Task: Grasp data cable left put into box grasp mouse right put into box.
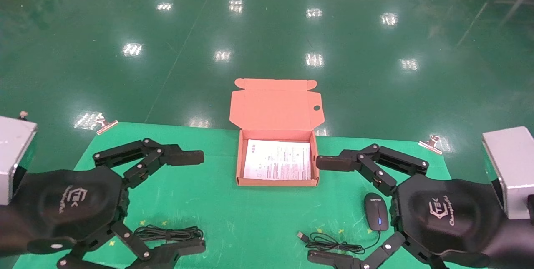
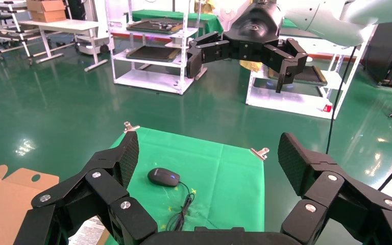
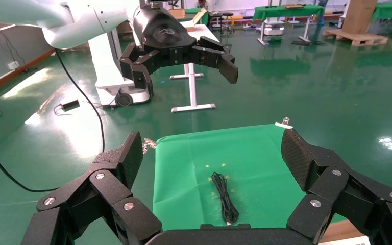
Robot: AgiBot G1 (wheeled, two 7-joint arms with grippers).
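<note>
The box (image 1: 277,182) stands open at the table's middle back, lid (image 1: 275,104) raised away from me. The data cable (image 1: 169,233) lies bundled at the front left, just inside my left gripper's near finger; it also shows in the right wrist view (image 3: 223,196). The mouse (image 1: 376,217) lies at the front right beside my right gripper's palm, its cord (image 1: 329,242) trailing left; it also shows in the left wrist view (image 2: 164,177). My left gripper (image 1: 192,202) and right gripper (image 1: 321,209) hover wide open and empty, facing each other on either side of the box.
A printed paper sheet (image 1: 277,159) lies in the box. The green cloth (image 1: 233,219) is held by binder clips (image 1: 106,125) at the far corners. Grey blocks (image 1: 507,164) sit on both my arms. Beyond the table is green floor.
</note>
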